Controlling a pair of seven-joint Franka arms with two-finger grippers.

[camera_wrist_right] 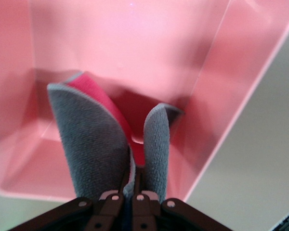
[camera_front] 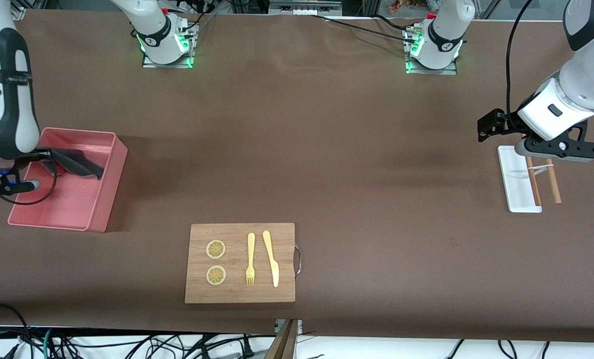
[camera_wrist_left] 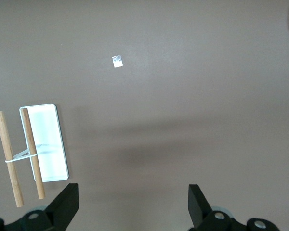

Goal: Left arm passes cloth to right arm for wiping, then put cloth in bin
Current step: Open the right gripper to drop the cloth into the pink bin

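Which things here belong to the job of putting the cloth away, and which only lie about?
Job:
- cloth, held by the shut right gripper over the bin
- bin
- left gripper, open, waiting over the white tray

Lying about:
- white tray
- wooden sticks
- wooden board
- lemon slices
- fork
- knife

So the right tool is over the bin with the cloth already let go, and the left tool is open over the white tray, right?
Not quite: the right tool is shut on the cloth, as the right wrist view shows. It is over the bin, and the left tool is open over the white tray.
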